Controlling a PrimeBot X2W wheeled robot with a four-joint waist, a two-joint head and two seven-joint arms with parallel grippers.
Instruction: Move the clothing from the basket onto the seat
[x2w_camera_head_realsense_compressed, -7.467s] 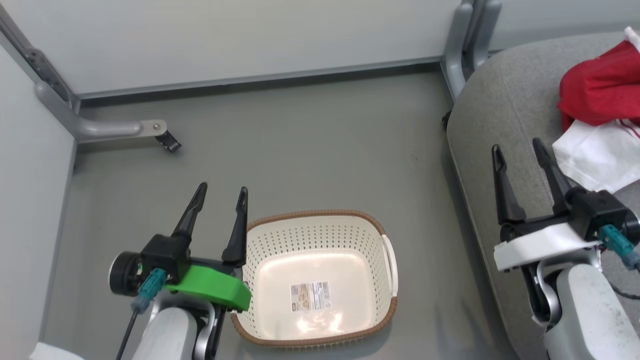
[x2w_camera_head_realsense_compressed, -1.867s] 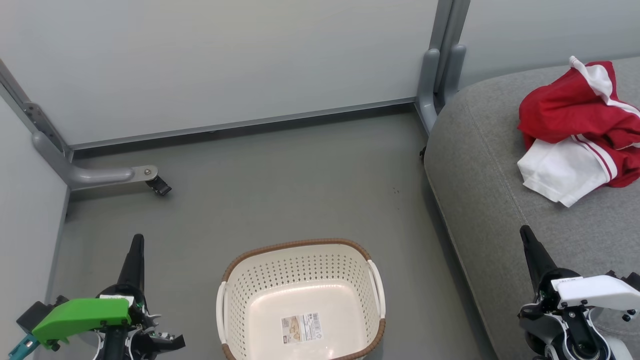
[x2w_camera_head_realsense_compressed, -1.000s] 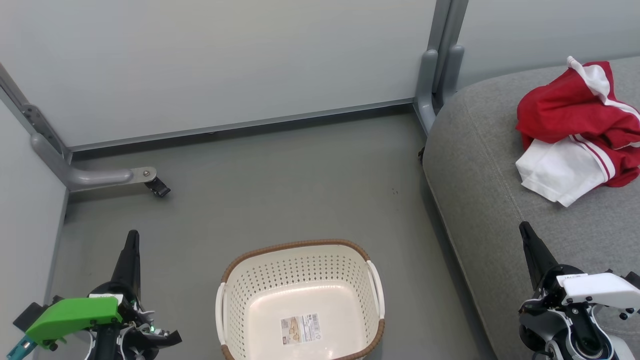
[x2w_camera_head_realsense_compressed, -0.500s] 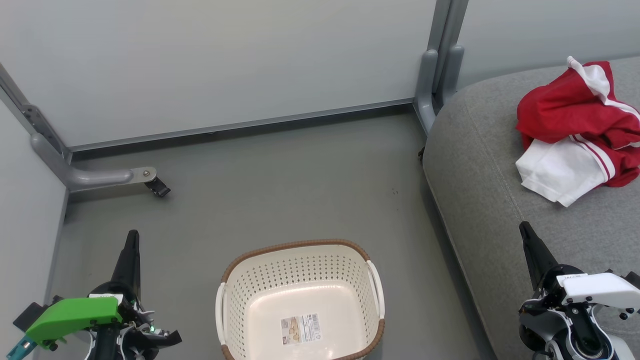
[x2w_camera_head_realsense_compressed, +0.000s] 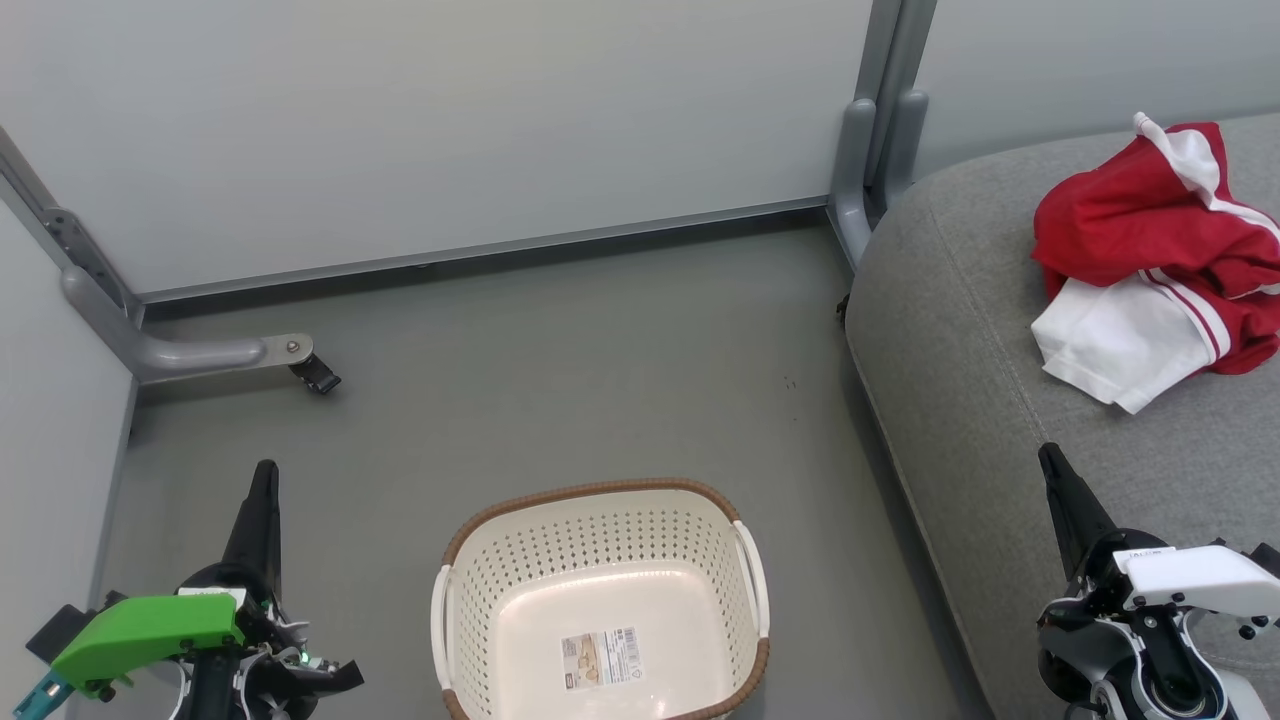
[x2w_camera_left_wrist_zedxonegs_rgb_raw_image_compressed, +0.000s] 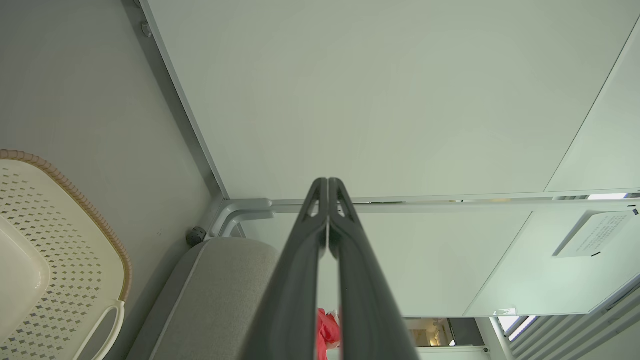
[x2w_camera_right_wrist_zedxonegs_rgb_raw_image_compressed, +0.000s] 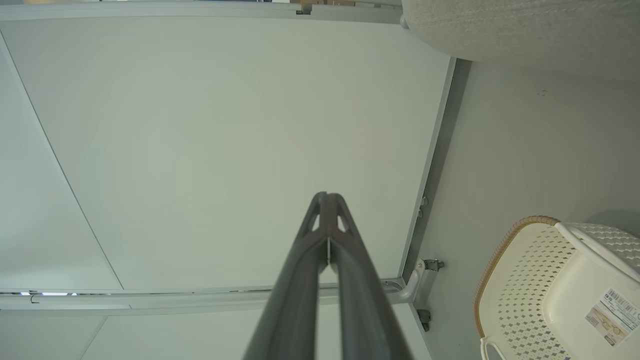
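On the large rounded grey woven-fabric seat cushion (x2w_camera_head_realsense_compressed: 980, 380), crumpled bright red sports clothing with white panels (x2w_camera_head_realsense_compressed: 1150, 250); both grippers clenched and empty.

Heaped toward the cushion's far right part, white panel and thin striped trim turned to the near side, well apart from the small oval cream-white perforated plastic basket with brown woven-look rim (x2w_camera_head_realsense_compressed: 590, 489). Basket upright on the grey floor (x2w_camera_head_realsense_compressed: 560, 350) left of the seat, printed label on its inner bottom, white handles at both sides. Left gripper (x2w_camera_head_realsense_compressed: 264, 480), green-capped, low at the basket's left, dark fingers pressed tip to tip. Right gripper (x2w_camera_head_realsense_compressed: 1050, 462), white-capped, low over the cushion's near part, fingers likewise pressed together. Beyond, pale partition panels (x2w_camera_head_realsense_compressed: 450, 130) and a grey metal frame foot (x2w_camera_head_realsense_compressed: 200, 352).
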